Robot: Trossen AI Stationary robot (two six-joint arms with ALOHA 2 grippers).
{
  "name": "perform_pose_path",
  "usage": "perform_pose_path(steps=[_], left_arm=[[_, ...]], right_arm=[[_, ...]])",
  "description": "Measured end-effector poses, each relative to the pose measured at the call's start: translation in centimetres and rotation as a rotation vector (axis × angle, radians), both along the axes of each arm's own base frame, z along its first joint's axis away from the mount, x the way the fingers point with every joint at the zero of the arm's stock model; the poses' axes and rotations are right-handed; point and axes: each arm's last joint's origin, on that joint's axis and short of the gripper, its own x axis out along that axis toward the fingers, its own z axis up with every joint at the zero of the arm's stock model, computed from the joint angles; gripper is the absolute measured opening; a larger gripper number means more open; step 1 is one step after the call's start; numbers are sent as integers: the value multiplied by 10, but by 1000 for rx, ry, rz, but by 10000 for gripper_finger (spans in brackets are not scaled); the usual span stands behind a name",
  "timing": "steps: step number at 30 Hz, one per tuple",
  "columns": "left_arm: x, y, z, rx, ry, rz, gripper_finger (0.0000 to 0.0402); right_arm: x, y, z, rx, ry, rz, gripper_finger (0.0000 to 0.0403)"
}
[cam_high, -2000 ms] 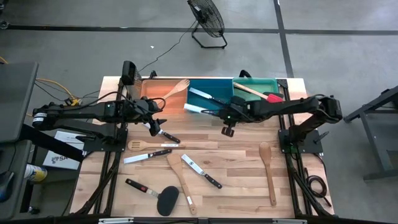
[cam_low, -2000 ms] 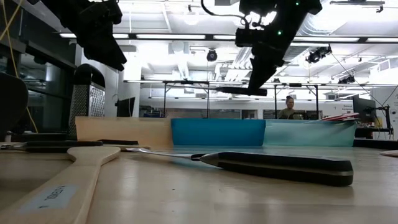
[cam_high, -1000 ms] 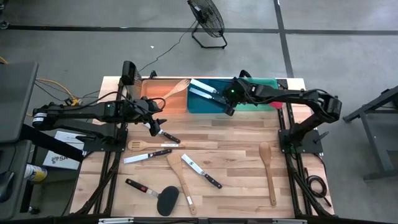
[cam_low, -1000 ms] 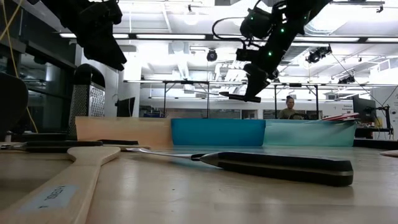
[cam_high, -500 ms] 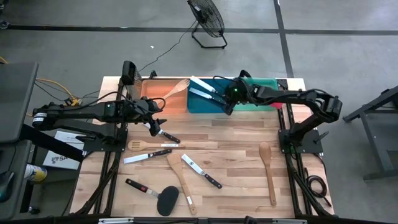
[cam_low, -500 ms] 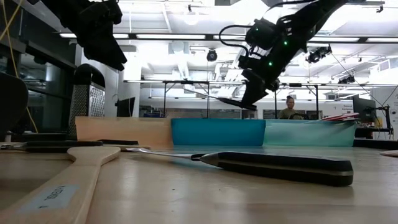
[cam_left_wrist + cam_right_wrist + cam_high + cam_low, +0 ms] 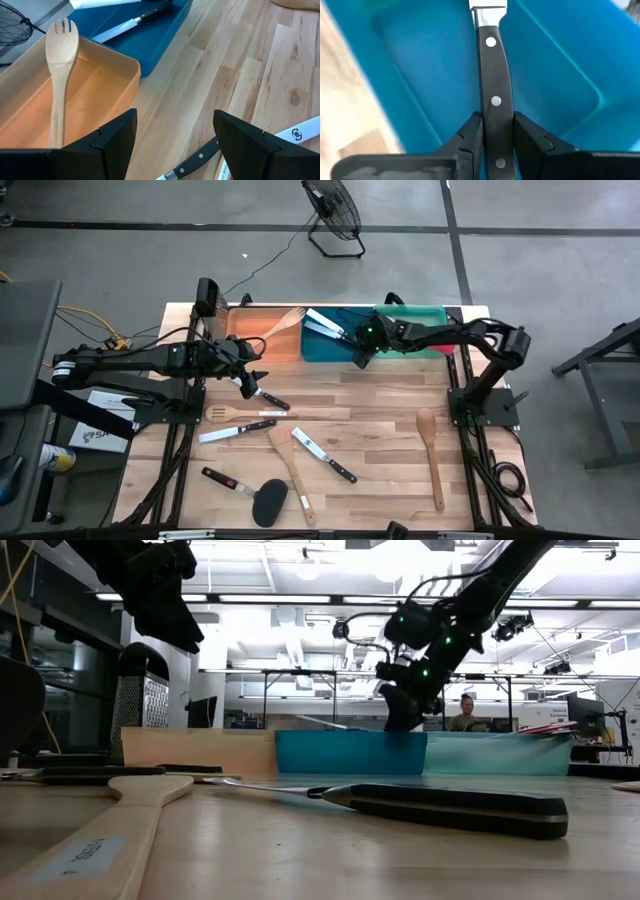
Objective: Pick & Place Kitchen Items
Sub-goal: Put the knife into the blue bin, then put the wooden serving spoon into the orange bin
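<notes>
My right gripper [image 7: 352, 340] reaches from the right over the blue bin [image 7: 335, 352] and is shut on a black-handled knife [image 7: 491, 75]. Its blade [image 7: 322, 724] slants up over the bin's left part, beside a second knife [image 7: 320, 331] lying in the bin. In the low view the gripper [image 7: 398, 718] dips behind the bin's near wall [image 7: 350, 752]. My left gripper [image 7: 175, 145] hangs open above another knife [image 7: 268, 399] on the table, touching nothing. A wooden fork [image 7: 61, 75] lies in the orange bin [image 7: 255, 340]. My right gripper pinches the knife's black riveted handle [image 7: 493, 107] between its two fingers [image 7: 470, 136], toward the butt end. The fingers slant down from the table's right and lie along the handle. The blade points away over the bin floor; whether the knife touches the bin I cannot tell.
The green bin [image 7: 425, 312] stands right of the blue one, under my right arm. Several utensils lie on the table's near half: a slotted wooden spoon [image 7: 228, 415], knives [image 7: 235, 431] [image 7: 323, 455], a black-headed turner [image 7: 268, 500], a wooden spoon [image 7: 430, 450]. A grater [image 7: 208, 298] stands far left.
My right gripper has sunk toward the blue bin with the knife, shifting toward the table's far side and tipping further down. The knife has gone from level above the bin to slanted, handle end low behind the bin's wall, blade just over the rim.
</notes>
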Motion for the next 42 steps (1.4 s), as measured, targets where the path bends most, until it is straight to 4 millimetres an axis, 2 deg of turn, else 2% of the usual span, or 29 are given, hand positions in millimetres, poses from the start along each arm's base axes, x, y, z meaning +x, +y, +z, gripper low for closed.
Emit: perform_pose_path(steps=[9, 18, 26, 28, 34, 38, 42], left_arm=[[0, 0, 0, 3, -1, 3, 258], [0, 0, 0, 4, -2, 4, 258], [0, 0, 0, 4, 2, 4, 258], [0, 0, 0, 4, 2, 4, 258], [0, 0, 0, 3, 2, 4, 258], [0, 0, 0, 3, 5, 4, 258], [0, 0, 0, 3, 6, 4, 258]], right_arm=[[-4, -7, -4, 27, 5, -12, 74], [1, -9, -21, 63, 35, 34, 74], [2, -10, -22, 56, 24, 44, 75], [2, -10, -22, 51, 24, 42, 96], [2, -10, -19, 44, 8, 36, 194], [1, -8, -10, 55, -17, 21, 217], [0, -5, 11, 38, -93, 5, 220]])
